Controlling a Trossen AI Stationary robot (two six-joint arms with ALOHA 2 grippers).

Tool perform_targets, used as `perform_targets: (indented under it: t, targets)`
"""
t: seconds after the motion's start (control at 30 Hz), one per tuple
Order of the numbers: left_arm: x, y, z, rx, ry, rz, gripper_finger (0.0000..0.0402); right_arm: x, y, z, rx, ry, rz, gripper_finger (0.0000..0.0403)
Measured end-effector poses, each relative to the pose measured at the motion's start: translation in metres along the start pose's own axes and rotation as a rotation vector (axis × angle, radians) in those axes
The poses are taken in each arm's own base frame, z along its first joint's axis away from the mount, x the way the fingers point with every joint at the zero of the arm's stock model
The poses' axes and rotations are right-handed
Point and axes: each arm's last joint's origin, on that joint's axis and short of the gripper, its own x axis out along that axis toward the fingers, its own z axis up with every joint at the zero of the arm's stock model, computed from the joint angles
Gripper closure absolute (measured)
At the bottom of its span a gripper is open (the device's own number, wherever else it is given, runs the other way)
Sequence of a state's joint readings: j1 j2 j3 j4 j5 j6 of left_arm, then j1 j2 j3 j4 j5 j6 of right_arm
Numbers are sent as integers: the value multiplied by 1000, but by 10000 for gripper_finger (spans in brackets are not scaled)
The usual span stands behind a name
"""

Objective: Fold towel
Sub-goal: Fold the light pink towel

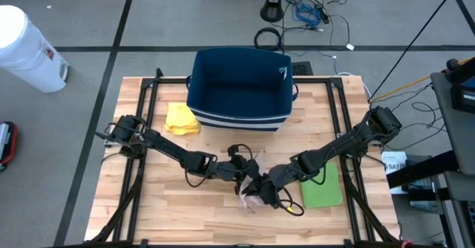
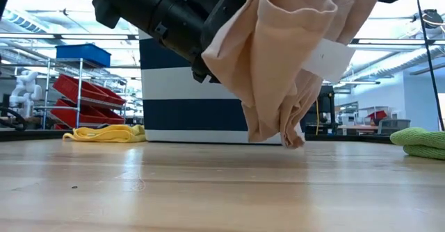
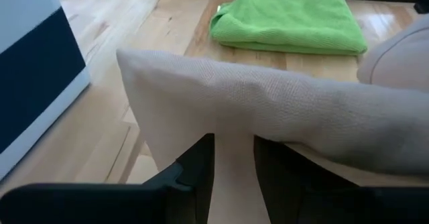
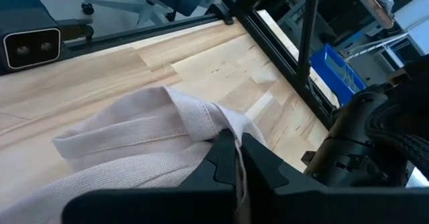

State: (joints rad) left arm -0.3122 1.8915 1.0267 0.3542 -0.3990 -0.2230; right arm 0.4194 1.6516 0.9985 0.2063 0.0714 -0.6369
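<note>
A beige towel point(image 2: 278, 65) with a white tag point(image 2: 327, 58) hangs bunched between my two grippers over the middle of the table, near its front edge. My left gripper point(image 1: 239, 172) comes in from the left and is partly open at the towel point(image 3: 268, 110). My right gripper point(image 1: 261, 188) comes in from the right and is shut on the same towel point(image 4: 134, 143). The towel's lowest tip point(image 2: 292, 142) reaches down to about the table top; whether it touches I cannot tell. My left gripper has its two fingers point(image 3: 200, 162) apart at the towel, coming slanting down from the table's left. The cloth drapes over and across the fingertips and hangs below them in loose folds. How many layers, I cannot tell. My right gripper pinches a hemmed edge of the towel point(image 4: 213, 125) between its two fingers point(image 4: 224, 158), slanting down from the table's right. The cloth bunches in front of the fingertips, gathered in several layers, and hangs slack.
A navy bin with white stripes point(image 1: 239, 88) stands at the table's far middle. A crumpled yellow cloth point(image 1: 182, 118) lies left of it. A folded green towel point(image 1: 323, 188) lies on the table at the near right, close to my right arm.
</note>
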Motion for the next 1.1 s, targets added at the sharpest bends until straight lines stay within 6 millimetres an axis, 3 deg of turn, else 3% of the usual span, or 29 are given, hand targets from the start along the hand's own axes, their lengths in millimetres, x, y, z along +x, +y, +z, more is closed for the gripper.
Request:
perform_targets:
  t: [0.17, 0.3, 0.47, 0.67, 0.87, 1.1]
  targets:
    - [0, 0, 0, 15, -1, 8, 290, 0, 1, -1, 13, 9, 5, 403]
    - [-2, 0, -11, 93, 95, 58, 286, 1, 4, -6, 38, 64, 35, 403]
    - [-5, -1, -14, 179, 111, 138, 254, 0, 5, -7, 38, 72, 42, 403]
    - [-30, 3, -7, 273, 148, 369, 221, 1, 0, -8, 8, 59, 28, 403]
    - [-51, 6, -5, 212, 218, 383, 218, 1, -3, -11, -5, 65, 18, 403]
    - [-59, 10, -23, 103, 427, 304, 218, 0, -5, -10, -21, 62, 8, 403]
